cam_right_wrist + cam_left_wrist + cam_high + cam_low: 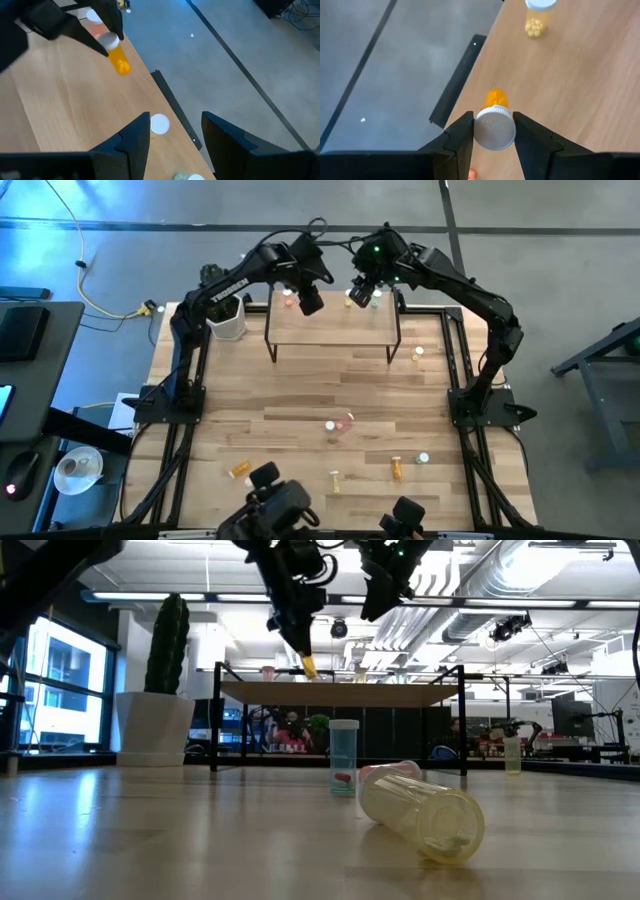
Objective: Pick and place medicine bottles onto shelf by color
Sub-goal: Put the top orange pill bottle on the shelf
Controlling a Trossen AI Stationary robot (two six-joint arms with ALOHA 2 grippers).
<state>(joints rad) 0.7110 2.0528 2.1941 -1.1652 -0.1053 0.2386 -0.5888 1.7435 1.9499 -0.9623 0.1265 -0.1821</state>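
1 orange bottle (pixel 495 100) — clamped inside left pincer (pixel 493 131).

Two black jointed arms: left arm (pixel 225 288) bore white lettering; right arm (pixel 470 290) showed a green light and black cables.

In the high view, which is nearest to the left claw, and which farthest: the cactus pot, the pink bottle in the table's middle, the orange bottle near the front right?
From the left claw:
1. Cactus pot, at the table's back left.
2. Pink bottle, mid-table.
3. Orange bottle, front right.
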